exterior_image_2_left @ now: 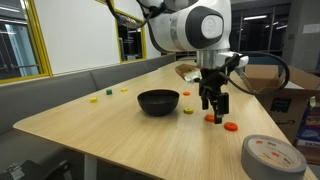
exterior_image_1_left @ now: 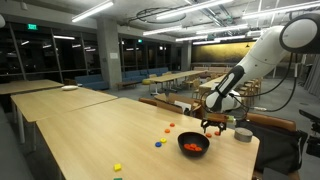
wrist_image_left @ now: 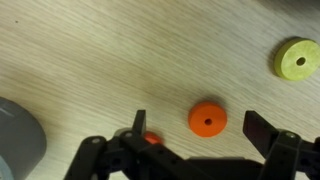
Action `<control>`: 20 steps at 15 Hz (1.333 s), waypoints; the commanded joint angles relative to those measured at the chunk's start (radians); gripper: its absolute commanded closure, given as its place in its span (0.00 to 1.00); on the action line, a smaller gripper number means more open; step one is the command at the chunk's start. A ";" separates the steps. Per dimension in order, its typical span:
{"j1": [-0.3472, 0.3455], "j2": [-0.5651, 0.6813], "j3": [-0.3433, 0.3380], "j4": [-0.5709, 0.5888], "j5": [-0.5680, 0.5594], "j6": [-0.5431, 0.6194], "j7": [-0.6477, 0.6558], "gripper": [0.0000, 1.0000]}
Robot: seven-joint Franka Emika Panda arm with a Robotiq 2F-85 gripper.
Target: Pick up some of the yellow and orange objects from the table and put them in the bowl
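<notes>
- Hanging low over the light wooden table (exterior_image_2_left: 100,128), the gripper (wrist_image_left: 200,130) has its jaws spread wide and grips nothing. Its dark fingers (wrist_image_left: 258,128) point down at the wood.
- Between the fingers in the wrist view lies a flat orange disc (wrist_image_left: 208,118) with a small hole at its middle. It is clear of both tips.
- A second orange piece (wrist_image_left: 150,139) peeks out just beside the other finger, partly hidden by it.
- A yellow-green ring (wrist_image_left: 297,58) lies on the table towards the upper right corner of the wrist view, apart from the gripper.
- A grey rounded shape (wrist_image_left: 15,140) fills the lower left corner of that view; I cannot tell what it is.
- The black bowl (exterior_image_2_left: 158,104) stands on the table near the gripper and does not touch it. In an exterior view, orange bits (exterior_image_1_left: 196,148) lie inside it.
- Beyond the bowl, well apart from the gripper, a few loose pieces are scattered on the table top. Among them are a yellow piece (exterior_image_2_left: 94,98) and a small blue piece (exterior_image_1_left: 158,143).
- A roll of grey tape (exterior_image_2_left: 272,157) lies flat near the table's edge.
- A cardboard box (exterior_image_2_left: 262,76) stands behind the arm.
</notes>
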 commanded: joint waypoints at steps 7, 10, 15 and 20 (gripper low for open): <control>-0.007 0.091 -0.001 0.129 0.024 -0.038 -0.030 0.00; -0.005 0.107 0.002 0.144 0.028 -0.041 -0.032 0.00; 0.003 0.105 0.011 0.141 0.035 -0.042 -0.032 0.00; 0.010 0.102 0.019 0.136 0.036 -0.042 -0.031 0.00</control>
